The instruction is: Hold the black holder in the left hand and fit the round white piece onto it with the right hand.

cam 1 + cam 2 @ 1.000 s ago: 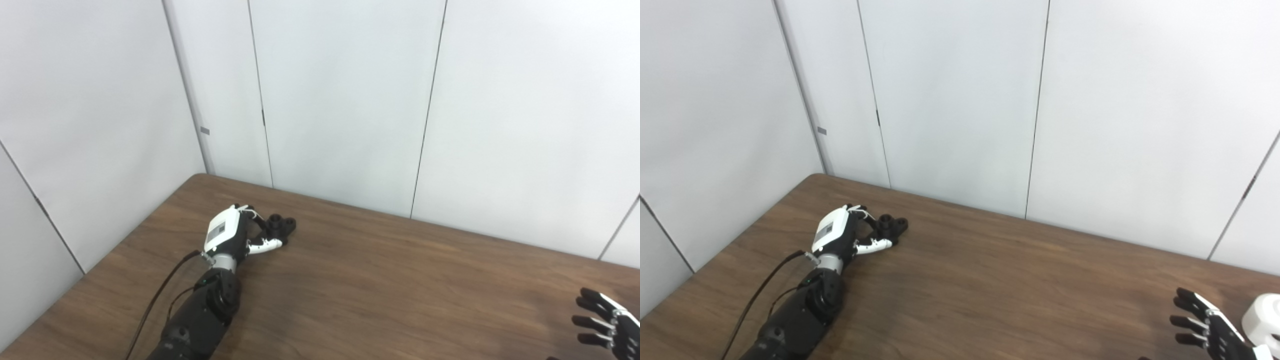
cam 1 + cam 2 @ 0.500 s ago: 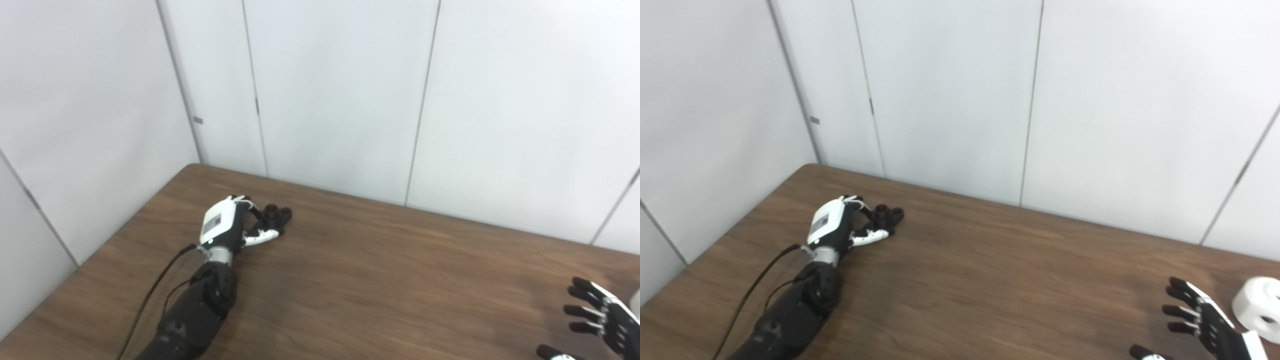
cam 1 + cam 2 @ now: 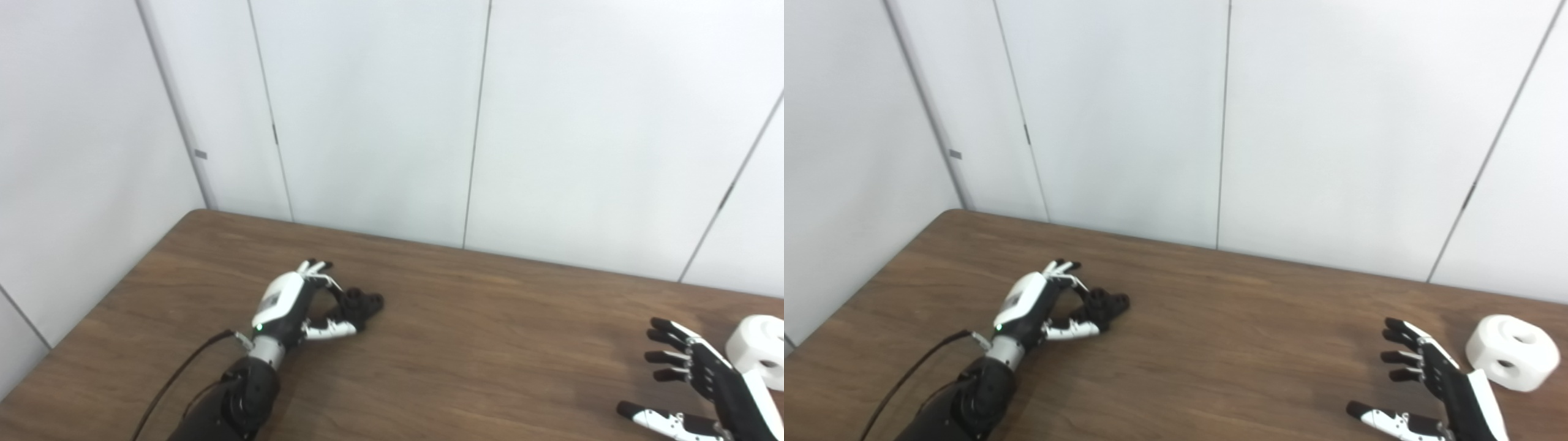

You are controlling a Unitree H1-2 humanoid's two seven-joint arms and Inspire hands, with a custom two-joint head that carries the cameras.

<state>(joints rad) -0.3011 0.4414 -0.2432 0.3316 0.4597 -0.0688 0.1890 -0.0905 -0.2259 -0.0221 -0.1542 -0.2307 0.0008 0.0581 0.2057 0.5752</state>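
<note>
A dark brown wooden worktop stands in the corner of a room with plain white panelled walls. Places below are given relative to the black holder, a small dark part with round sockets on top, which is toward the worktop's left side.

The left hand, white-backed on a black forearm, reaches in from the bottom left and sits just left of the holder. Its fingers curl around the near and left sides of the holder and hold it. Whether the holder rests on the worktop or is held up off it cannot be told.

Far to the right of the holder, near the worktop's right edge, lies the round white piece, a thick white disc with holes in its top and side. The right hand hovers just left of this piece, apart from it, palm turned inward, its black fingers spread wide and holding nothing.
</note>
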